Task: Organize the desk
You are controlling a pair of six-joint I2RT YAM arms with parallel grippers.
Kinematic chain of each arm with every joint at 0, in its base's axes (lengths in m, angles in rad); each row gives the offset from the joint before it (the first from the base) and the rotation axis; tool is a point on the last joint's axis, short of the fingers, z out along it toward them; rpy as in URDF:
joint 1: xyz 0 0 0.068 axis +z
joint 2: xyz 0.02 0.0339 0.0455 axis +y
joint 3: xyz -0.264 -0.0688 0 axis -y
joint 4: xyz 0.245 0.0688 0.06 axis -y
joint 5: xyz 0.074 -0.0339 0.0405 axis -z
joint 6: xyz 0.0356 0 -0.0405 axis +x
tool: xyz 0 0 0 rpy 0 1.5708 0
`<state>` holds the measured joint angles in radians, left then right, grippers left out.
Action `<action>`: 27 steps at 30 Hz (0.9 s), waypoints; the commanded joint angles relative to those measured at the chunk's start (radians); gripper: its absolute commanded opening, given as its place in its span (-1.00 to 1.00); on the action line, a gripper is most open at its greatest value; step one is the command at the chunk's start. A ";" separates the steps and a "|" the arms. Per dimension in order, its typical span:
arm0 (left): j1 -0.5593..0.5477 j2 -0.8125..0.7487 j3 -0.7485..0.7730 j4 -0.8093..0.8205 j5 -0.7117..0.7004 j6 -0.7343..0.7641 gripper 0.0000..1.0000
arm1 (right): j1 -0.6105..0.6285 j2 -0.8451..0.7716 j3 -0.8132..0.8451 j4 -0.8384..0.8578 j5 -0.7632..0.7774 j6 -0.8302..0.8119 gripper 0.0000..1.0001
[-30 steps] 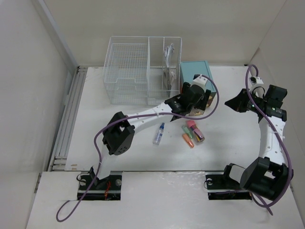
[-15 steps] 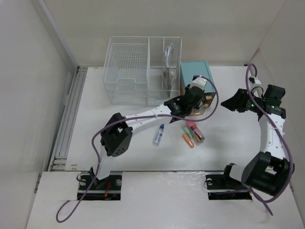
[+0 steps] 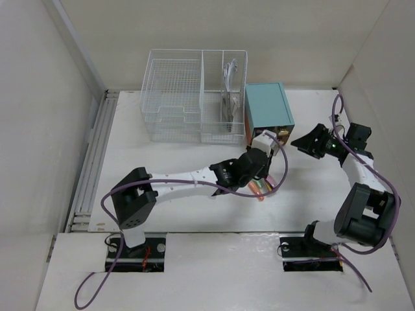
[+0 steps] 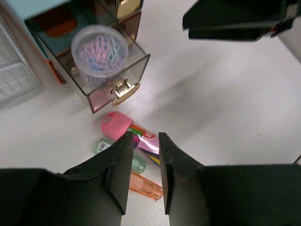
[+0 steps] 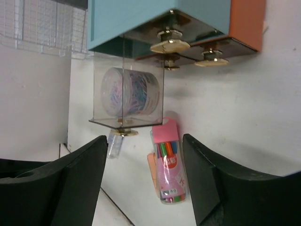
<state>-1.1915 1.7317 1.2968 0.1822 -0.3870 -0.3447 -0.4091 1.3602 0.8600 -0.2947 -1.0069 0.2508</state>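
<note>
The white desk [image 3: 168, 162] holds a teal box [image 3: 268, 111] whose clear brown drawer [image 4: 117, 70] stands pulled out, with a round tub of coloured paper clips [image 4: 99, 49] inside. In front of the drawer lie a pink marker pack [image 4: 141, 134], a green highlighter [image 4: 137, 162] and an orange one [image 4: 146, 186]. My left gripper [image 4: 146, 136] hovers over them, jaws a narrow gap apart with nothing between. In the top view the left gripper [image 3: 257, 172] covers only the far ends of the pens. My right gripper [image 3: 305, 139] sits right of the box, wide open and empty, facing the drawer [image 5: 127, 94] and marker pack [image 5: 170, 162].
A white wire-mesh basket [image 3: 194, 97] stands left of the teal box at the back. A small clear bottle [image 5: 114, 143] lies on the desk to the left of the pens. Walls close in on the left and right. A purple cable [image 3: 279, 175] loops beside the left wrist.
My left gripper has drawn back from the box front to above the pens. My right gripper has moved left toward the box.
</note>
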 commanded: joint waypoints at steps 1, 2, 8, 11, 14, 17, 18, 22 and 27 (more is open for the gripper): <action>0.018 0.043 -0.024 0.100 0.051 -0.048 -0.48 | 0.050 -0.001 -0.016 0.264 0.053 0.172 0.41; 0.027 0.057 -0.024 0.100 0.063 -0.048 -0.41 | 0.061 0.008 -0.016 0.293 0.063 0.226 0.41; 0.069 0.132 -0.005 0.129 0.100 -0.059 -0.30 | 0.174 0.092 0.004 0.410 0.174 0.323 0.39; 0.082 0.166 0.018 0.129 0.123 -0.059 -0.30 | 0.196 0.128 0.016 0.420 0.215 0.344 0.39; 0.105 0.189 0.038 0.129 0.134 -0.050 -0.30 | 0.205 0.157 0.025 0.420 0.238 0.354 0.36; 0.128 0.209 0.056 0.129 0.134 -0.050 -0.30 | 0.214 0.180 0.034 0.445 0.260 0.364 0.36; 0.142 0.219 0.067 0.129 0.134 -0.040 -0.30 | 0.214 0.180 0.034 0.463 0.272 0.364 0.36; 0.181 0.239 0.079 0.138 0.155 -0.040 -0.30 | 0.224 0.218 0.034 0.520 0.297 0.406 0.36; 0.202 0.261 0.128 0.138 0.165 -0.040 -0.30 | 0.243 0.264 0.043 0.583 0.324 0.461 0.36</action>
<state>-1.0073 1.9976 1.3609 0.2687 -0.2287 -0.3904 -0.1833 1.6100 0.8627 0.1776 -0.7197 0.6586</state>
